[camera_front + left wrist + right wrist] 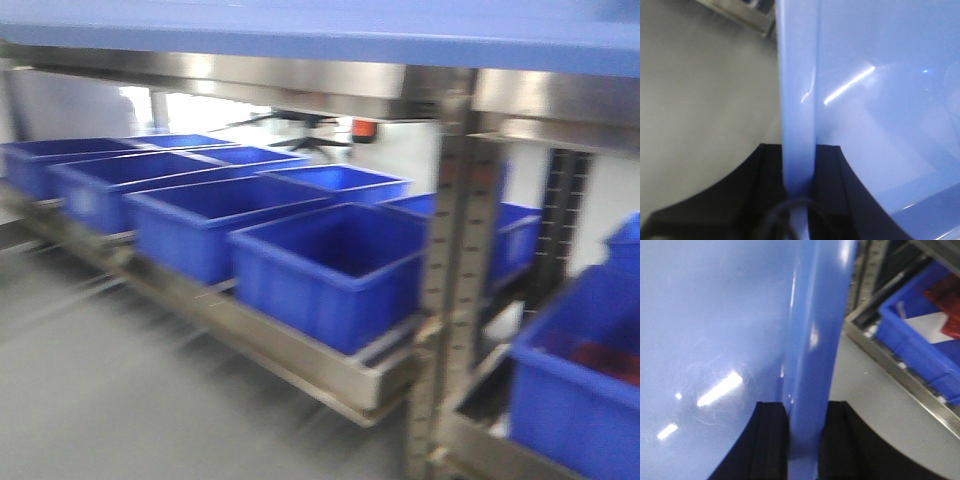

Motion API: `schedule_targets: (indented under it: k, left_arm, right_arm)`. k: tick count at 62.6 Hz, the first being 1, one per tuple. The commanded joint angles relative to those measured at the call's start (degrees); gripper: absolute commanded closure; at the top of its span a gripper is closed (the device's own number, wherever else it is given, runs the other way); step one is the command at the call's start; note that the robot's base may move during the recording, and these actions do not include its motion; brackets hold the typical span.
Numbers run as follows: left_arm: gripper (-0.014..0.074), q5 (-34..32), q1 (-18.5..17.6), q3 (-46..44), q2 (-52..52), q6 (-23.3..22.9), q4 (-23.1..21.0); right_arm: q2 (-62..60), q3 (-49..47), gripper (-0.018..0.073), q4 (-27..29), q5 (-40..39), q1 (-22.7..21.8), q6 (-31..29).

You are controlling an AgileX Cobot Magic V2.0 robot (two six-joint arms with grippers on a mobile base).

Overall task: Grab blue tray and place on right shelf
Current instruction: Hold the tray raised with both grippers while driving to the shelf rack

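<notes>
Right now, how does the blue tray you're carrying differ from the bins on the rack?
The blue tray is pale blue; the bins are deeper blue. The tray is clamped at its rim by the left pincer and right pincer; the bins sit on the rack. Both are blue plastic.

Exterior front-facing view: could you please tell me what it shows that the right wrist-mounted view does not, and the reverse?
Only the front view shows the row of dark-blue bins. Only the wrist view shows the right end effector clamped on the rim of the blue tray, and a white sheet lying in a bin. Both show the tray, the bin with red contents and the steel rail of the right shelf.
</notes>
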Motion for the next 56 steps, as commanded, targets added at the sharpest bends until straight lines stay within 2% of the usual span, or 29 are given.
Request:
schedule_targets:
  k: [1,56]
  left_arm:
    - [0.0645,-1.81,-0.19,-1.71,-1.50,1.28,0.59]
    - [0.0645,-1.81,-0.19,-1.71,-1.50,1.28,0.54]
  right_arm:
    - [-1.15,-1.78,0.0503,-3.15,-3.09,-0.54,-1.21]
    - [-1.15,-1.78,0.0503,-3.15,-3.04,-0.54,-1.21]
